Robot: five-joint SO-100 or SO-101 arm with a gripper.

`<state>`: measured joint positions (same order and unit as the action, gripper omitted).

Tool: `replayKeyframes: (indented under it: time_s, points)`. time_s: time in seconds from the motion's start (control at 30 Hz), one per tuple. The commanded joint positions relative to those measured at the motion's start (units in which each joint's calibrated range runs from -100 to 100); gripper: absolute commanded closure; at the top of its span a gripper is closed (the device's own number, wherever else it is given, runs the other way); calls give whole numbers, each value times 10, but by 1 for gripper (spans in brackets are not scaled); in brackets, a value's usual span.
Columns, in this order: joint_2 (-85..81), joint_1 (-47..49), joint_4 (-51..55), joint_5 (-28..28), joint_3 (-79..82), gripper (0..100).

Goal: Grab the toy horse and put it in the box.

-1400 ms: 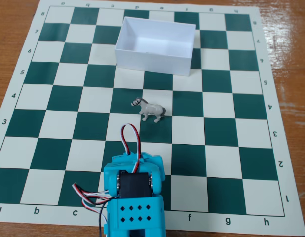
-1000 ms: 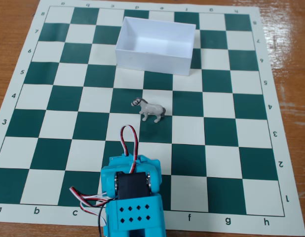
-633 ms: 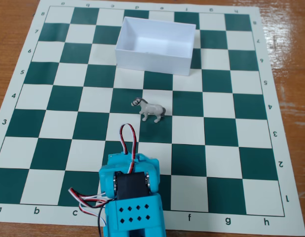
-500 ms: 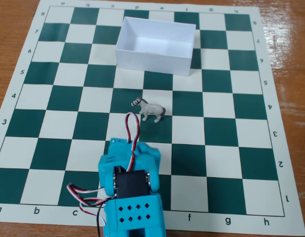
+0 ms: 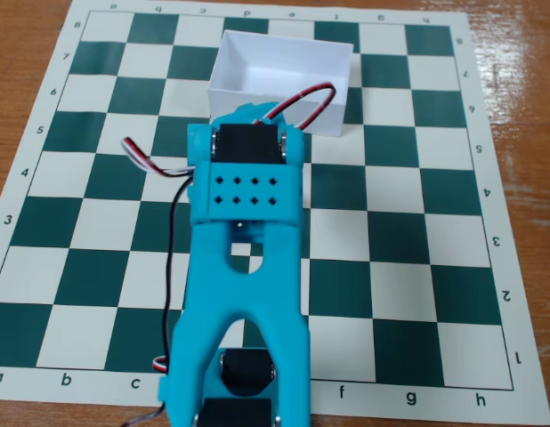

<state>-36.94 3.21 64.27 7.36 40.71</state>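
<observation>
White box (image 5: 321,55) sits empty, upper centre of frame, on chessboard mat (image 5: 417,267). Teal arm (image 5: 248,267) reaches up from bottom centre; end effector hidden, state unclear.

Even, bright indoor light, soft throughout. Faint shadow right of the white rectangular open-top box (image 5: 280,82). Mild sheen on the green-and-white vinyl chessboard mat (image 5: 417,231). Slightly soft focus, low resolution; edges barely distorted.

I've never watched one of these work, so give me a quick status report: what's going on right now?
Gripper hidden under the turquoise arm, state unknown. Toy horse not visible. White box open and empty, just beyond the arm on the chessboard mat. Nothing blocking the box.
</observation>
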Motion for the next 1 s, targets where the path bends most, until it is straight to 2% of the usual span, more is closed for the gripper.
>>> replayKeyframes:
  time_s: [0.0, 0.4, 0.6, 0.97]
  points:
    - [61, -20, -2, -57, -28, 62]
    - [229, -54, -91, -67, -43, 62]
    - [296, -46, -95, -86, -79, 62]
    - [385, -11, -110, -90, -105, 63]
